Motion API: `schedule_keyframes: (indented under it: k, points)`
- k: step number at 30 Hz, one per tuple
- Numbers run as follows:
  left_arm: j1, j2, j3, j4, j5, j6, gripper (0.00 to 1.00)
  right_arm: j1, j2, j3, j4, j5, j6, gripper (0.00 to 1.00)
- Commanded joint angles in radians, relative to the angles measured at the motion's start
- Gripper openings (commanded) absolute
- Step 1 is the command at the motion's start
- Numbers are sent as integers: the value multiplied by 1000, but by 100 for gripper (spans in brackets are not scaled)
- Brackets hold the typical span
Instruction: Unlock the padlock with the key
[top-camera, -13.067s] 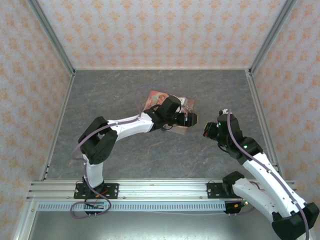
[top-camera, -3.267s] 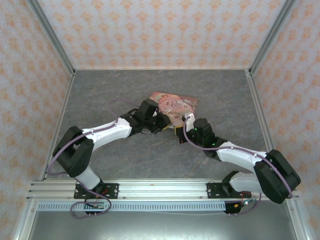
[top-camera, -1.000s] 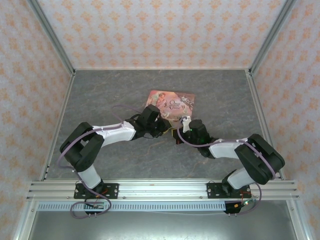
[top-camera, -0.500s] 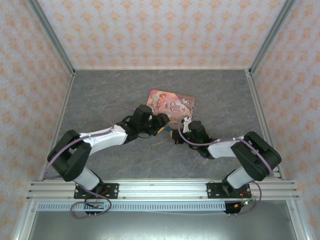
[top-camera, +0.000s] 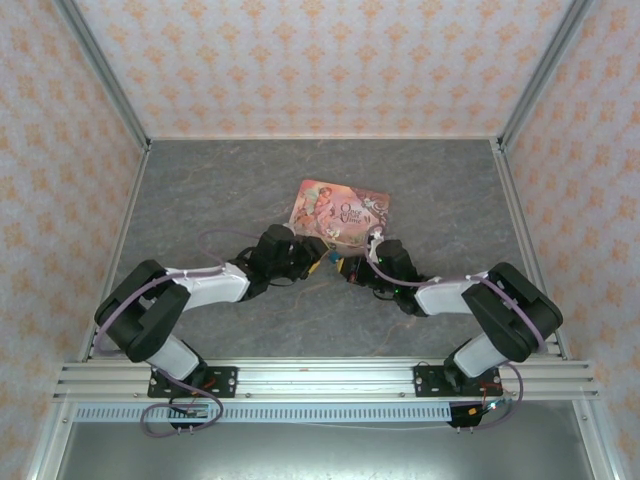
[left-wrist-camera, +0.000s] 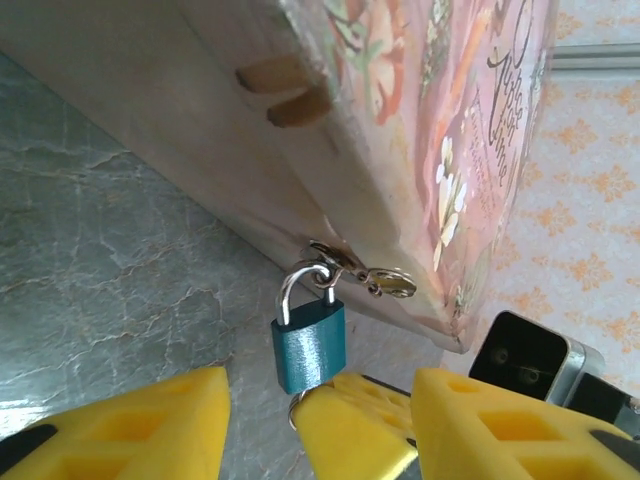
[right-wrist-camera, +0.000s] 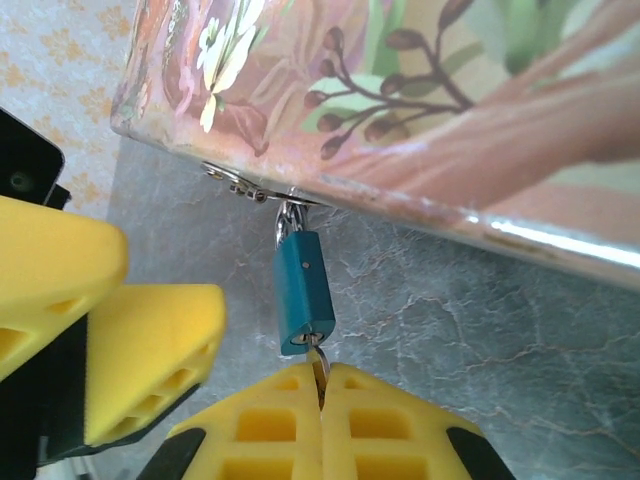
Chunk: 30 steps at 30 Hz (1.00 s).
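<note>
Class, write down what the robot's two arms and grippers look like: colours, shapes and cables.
The left arm and right arm each have white shells between bulky black joints, with a purple cable looped alongside. The left gripper and right gripper carry blocky yellow fingers with moulded hollow cells, set on black mounts.

Even bright light, soft shadows; wrist cams' near foam perhaps blurred.

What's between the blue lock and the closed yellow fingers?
The key, pinched by the right fingers, entering the padlock; right wrist view.
</note>
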Motion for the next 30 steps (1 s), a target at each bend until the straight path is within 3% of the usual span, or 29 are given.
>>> schedule_keyframes:
  k: [1,15,26,30]
  points:
    - [1,26,20,66,-9,-6,50,6,-10,47,11,-29,89,0]
    - [-14,161,71,173,6,-51,43,4,-33,85,-70,-26,142,0]
    - [-28,183,84,177,-8,-72,21,5,-37,83,-71,-19,153,0]
    - [-27,171,85,162,-16,-74,12,5,-46,82,-80,-10,145,13]
